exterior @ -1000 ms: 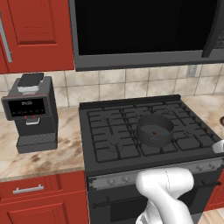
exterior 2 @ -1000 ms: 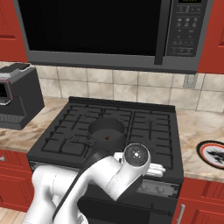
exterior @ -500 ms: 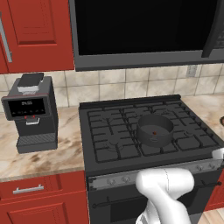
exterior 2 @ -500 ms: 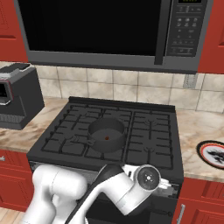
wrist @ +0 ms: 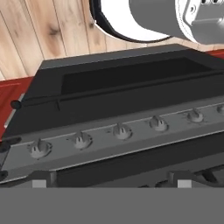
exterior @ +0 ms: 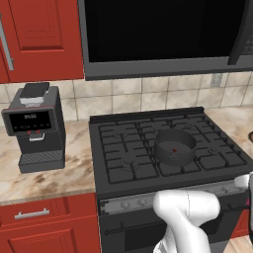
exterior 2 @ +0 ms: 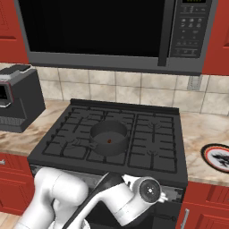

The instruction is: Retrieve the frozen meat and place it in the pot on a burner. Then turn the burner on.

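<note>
Tool [wrist: 113, 180]: jaws spread wide, nothing between them. In the hand view its two tips sit far apart at the bottom edge. It points at the front of the stove, and this view reads upside down against the room.

Just past the tips is the stove's control panel [wrist: 131, 144], a pale strip carrying a row of round knobs [wrist: 120, 130]. Whether a tip touches the panel or any knob cannot be told. Beyond the panel are the dark oven door and its long bar handle [wrist: 109, 89], then the wooden floor [wrist: 43, 30].

In the right base view the white arm [exterior 2: 58, 197] bends low in front of the stove, its wrist below the front edge of the cooktop.

The pot [exterior 2: 108, 137], also at [exterior: 174, 147], stands upright on the black cooktop, on a burner near the middle. That burner is mostly hidden under it, with only its grate bars [exterior 2: 87, 144] showing around the base. The frozen meat [exterior 2: 109, 141] lies inside the pot on its floor, a tiny dark red speck near the centre [exterior: 174, 149].

The marble surface [exterior: 44, 178] flanks the stove. A black coffee machine [exterior: 35, 126] stands on the left part, well apart from the pot. A round patterned plate [exterior 2: 219, 156] lies on the right part. A microwave [exterior 2: 112, 31] hangs above the stove, and red cabinets [exterior: 42, 39] sit beside it.
</note>
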### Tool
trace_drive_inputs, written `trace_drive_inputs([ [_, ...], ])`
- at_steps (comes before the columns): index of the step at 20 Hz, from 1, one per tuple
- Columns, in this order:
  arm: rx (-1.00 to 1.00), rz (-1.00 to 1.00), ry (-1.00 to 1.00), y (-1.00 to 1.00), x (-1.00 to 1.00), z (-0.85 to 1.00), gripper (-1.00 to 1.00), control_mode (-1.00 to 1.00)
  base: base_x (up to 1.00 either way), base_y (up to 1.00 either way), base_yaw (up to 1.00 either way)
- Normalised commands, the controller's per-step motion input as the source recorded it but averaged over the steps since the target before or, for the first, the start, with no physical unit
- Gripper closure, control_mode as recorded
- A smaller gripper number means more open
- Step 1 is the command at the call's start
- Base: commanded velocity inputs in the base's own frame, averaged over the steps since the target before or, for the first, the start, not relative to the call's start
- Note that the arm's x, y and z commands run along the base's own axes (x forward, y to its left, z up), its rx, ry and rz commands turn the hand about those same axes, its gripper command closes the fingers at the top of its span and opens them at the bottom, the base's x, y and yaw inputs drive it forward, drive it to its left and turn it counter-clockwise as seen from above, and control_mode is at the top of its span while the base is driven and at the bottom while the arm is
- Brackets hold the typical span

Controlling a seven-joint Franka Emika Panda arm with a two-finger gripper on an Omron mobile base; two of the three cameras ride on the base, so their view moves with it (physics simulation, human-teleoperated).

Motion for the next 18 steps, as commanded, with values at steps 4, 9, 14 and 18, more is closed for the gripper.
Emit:
trace_drive_inputs([
  [4,-0.35,0.19,-0.20,0.00,-0.27,-0.99,-1.00,-1.00,0.00,0.00,0.00],
  [9,-0.36,0.23,-0.27,-0.05,-0.37,-1.00,-1.00,-1.00,0.00,0.00,0.00],
  [14,-0.27,0.21,-0.10,-0.41,-0.22,-0.86,-1.00,-1.00,0.00,0.00,0.00],
  [18,-0.02,0.14,0.11,-0.42,-0.03,-0.19,-1.00,-1.00,0.00,0.00,0.00],
])
